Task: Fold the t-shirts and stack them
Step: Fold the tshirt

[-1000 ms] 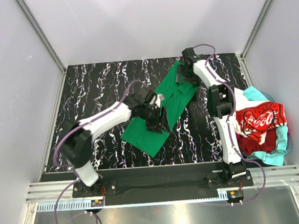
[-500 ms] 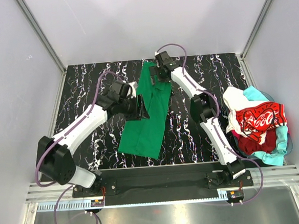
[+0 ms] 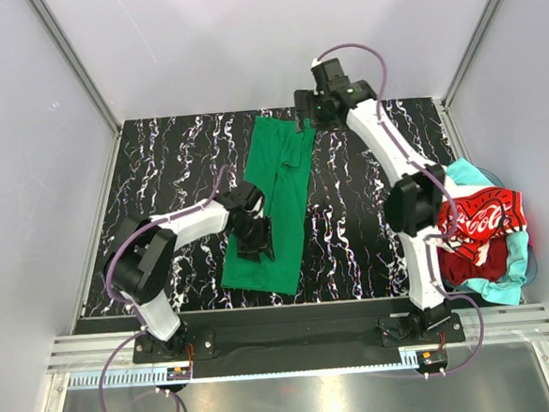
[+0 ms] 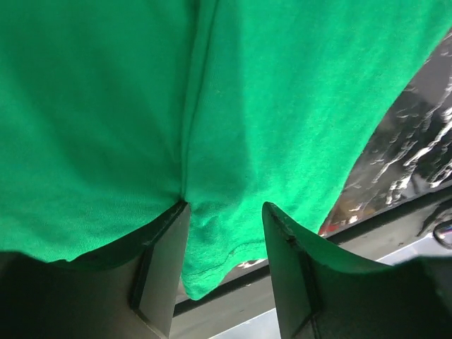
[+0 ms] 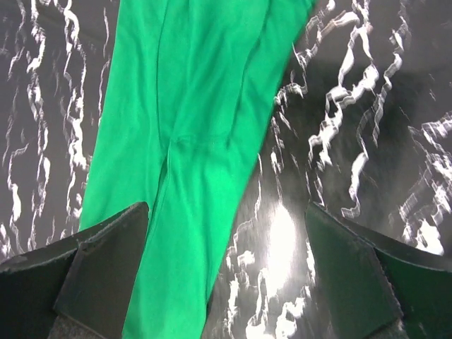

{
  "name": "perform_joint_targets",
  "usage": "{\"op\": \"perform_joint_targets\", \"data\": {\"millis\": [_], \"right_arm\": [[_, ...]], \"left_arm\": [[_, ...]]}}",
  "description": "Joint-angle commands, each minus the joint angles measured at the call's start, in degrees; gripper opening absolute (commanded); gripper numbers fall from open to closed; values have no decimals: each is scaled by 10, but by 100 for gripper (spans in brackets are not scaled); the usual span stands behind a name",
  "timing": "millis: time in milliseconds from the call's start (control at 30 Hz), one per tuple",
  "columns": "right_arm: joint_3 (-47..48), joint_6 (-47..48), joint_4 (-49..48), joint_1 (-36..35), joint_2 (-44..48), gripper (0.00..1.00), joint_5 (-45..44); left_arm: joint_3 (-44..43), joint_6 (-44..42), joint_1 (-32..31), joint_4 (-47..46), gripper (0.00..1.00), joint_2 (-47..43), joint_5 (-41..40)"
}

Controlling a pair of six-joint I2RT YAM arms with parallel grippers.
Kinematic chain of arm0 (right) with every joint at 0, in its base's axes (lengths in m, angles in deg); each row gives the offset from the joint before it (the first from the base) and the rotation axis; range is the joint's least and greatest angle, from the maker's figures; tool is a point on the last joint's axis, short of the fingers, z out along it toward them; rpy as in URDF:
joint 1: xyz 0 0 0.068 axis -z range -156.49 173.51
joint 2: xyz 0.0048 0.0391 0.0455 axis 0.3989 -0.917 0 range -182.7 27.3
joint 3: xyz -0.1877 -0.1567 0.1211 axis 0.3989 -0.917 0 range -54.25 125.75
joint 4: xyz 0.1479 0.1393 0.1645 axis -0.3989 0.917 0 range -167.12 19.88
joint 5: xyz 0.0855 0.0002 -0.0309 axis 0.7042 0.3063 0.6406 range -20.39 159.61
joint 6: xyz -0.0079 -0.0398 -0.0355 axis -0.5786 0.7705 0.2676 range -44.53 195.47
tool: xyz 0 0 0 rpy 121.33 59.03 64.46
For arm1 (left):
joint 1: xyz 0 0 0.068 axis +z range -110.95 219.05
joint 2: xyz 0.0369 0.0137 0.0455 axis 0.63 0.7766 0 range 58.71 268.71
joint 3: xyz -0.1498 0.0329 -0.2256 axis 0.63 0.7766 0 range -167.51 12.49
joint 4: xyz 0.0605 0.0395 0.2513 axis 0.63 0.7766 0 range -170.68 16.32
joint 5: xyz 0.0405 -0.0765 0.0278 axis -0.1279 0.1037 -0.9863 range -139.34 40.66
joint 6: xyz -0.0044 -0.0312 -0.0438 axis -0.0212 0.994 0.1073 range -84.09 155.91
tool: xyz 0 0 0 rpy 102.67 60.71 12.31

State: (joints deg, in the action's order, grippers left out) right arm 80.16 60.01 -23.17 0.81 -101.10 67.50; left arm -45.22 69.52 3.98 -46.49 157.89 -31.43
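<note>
The green t-shirt [image 3: 279, 196] lies on the black marbled table [image 3: 177, 166] as a long narrow strip running from the far middle to the near edge. My left gripper [image 3: 256, 240] is low over the strip's near left part. In the left wrist view [image 4: 222, 208] its jaws stand apart with green cloth [image 4: 282, 106] between and over them. My right gripper [image 3: 306, 121] hovers at the strip's far end, wide open and empty [image 5: 226, 212], above the shirt's edge [image 5: 191, 127]. The red Coca-Cola shirt [image 3: 473, 220], the turquoise shirt [image 3: 506, 284] and the white shirt [image 3: 436, 228] lie heaped at the right.
The heap of shirts sits at the table's right edge beside the right arm's base. Grey walls with metal frame posts enclose the table on three sides. A metal rail [image 3: 293, 337] runs along the near edge.
The right gripper rose from the shirt's far end and moved back and slightly left. The left gripper slid toward the near end. The shirt now lies straighter and flat.
</note>
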Motion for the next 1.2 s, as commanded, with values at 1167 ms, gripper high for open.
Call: {"op": "perform_joint_targets", "data": {"millis": [1167], "right_arm": [[-968,-209,-282,-45,437,64,408]], "left_arm": [[161,41,18,39,54,-207,-33]]}}
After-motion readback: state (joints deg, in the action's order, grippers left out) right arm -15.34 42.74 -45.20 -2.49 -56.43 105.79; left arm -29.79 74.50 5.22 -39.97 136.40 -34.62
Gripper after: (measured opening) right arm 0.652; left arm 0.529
